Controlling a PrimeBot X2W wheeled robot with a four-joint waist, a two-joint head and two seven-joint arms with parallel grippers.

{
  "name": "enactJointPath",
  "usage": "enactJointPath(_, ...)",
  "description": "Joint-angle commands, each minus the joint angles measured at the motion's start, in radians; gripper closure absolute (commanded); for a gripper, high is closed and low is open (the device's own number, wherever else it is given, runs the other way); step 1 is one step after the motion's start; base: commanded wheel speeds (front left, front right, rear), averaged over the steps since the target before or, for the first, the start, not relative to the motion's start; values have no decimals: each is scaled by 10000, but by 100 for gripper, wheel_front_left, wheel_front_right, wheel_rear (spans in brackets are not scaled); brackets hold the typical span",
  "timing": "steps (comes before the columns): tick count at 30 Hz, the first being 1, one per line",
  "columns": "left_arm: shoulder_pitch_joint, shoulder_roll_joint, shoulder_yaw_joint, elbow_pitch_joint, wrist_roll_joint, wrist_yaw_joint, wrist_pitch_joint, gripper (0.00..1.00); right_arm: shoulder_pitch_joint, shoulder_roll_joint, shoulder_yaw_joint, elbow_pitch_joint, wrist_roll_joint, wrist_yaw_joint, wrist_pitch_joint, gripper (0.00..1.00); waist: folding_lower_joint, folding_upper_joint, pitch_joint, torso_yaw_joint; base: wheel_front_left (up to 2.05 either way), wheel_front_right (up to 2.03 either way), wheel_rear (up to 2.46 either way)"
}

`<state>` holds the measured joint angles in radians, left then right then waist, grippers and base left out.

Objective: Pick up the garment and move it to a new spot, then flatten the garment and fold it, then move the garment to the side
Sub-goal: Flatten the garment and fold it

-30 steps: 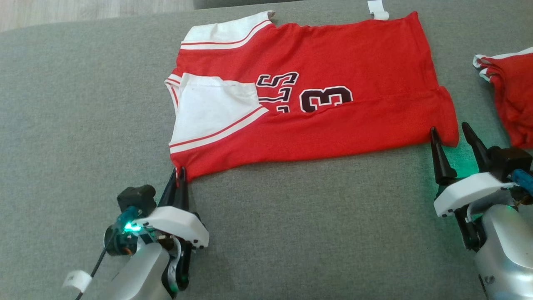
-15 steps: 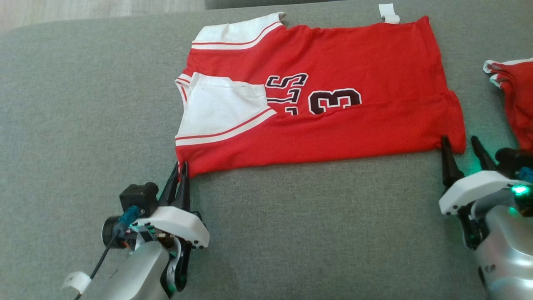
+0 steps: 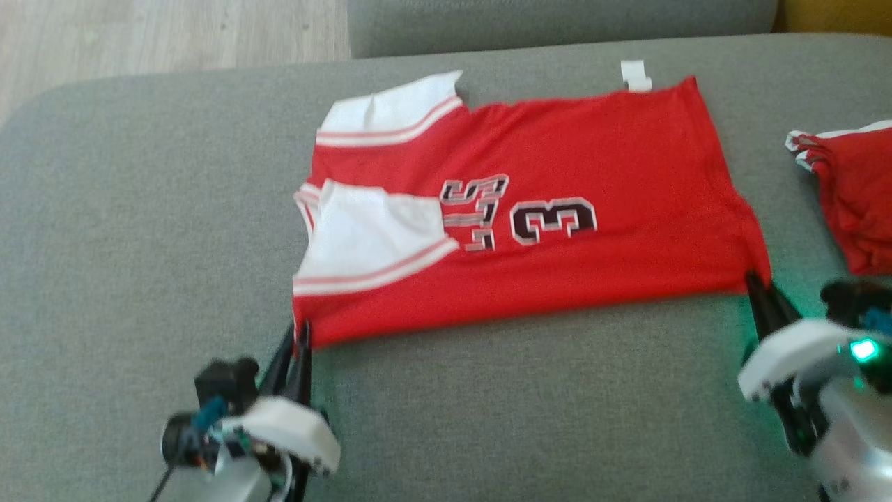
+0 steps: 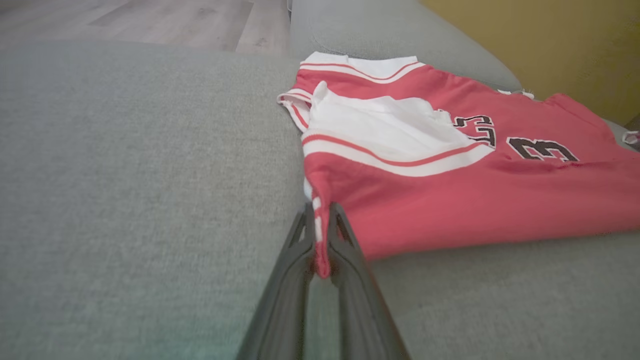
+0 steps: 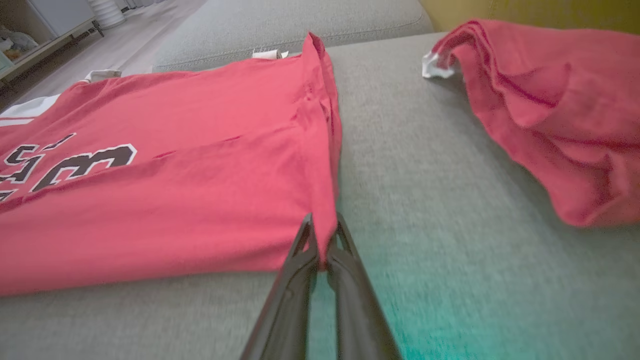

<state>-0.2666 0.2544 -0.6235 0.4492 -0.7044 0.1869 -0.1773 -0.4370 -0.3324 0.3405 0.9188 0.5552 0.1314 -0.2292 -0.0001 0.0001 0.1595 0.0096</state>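
I see the red jersey [image 3: 592,160] lying flat in the middle of the grey couch [image 3: 139,209]. My left gripper [image 3: 301,333] is clenched on its 7 o'clock corner. My right gripper [image 3: 758,284] pinches the 4 o'clock corner. Another red garment [image 3: 854,209] lies at 3 o'clock.

Left pincer [image 4: 320,240] pinches the jersey [image 4: 450,170] corner.
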Motion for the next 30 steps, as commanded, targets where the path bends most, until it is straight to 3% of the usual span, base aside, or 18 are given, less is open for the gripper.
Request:
enactJointPath(1, 76, 397, 241, -395, -25, 149, -22, 100, 416, -384, 295, -330, 268, -7, -103, 100, 1, -1, -145, -17, 0, 0, 0)
enactJointPath(12, 2240, 1320, -33, -2326, 13, 740, 163, 100, 2892, -1717, 768, -2160, 1037, -7, -20, 100, 1, -1, -566, -195, 0, 0, 0)
enactJointPath(19, 3111, 1688, -237, -3227, -382, 940, 1074, 100, 3828, -1797, 308, -3277, 812, -7, 434, 100, 1, -1, -678, -351, 0, 0, 0)
enactJointPath(20, 3142, 1715, -242, -3281, -412, 957, 1141, 100, 3909, -1770, 218, -3376, 738, -7, 500, 62, 1, -1, -681, -356, 0, 0, 0)
enactJointPath(21, 3143, 1735, -256, -3307, -426, 965, 1206, 77, 3977, -1746, 125, -3439, 637, -7, 580, 0, 1, -1, -687, -353, 0, 0, 0)
enactJointPath(22, 3121, 1744, -261, -3330, -438, 980, 1265, 20, 4036, -1711, 28, -3500, 531, -7, 651, 0, 1, -1, -693, -346, 0, 0, 0)
enactJointPath(23, 3075, 1760, -254, -3364, -419, 1030, 1311, 0, 4082, -1652, -102, -3573, 443, -7, 694, 0, 1, -1, -697, -340, 0, 0, 0)
enactJointPath(30, 1559, 2291, -139, -3944, 109, 907, 1813, 0, 4221, -1391, -1033, -4346, -260, -7, 868, 0, 1, -1, -318, -302, 0, 0, 0)
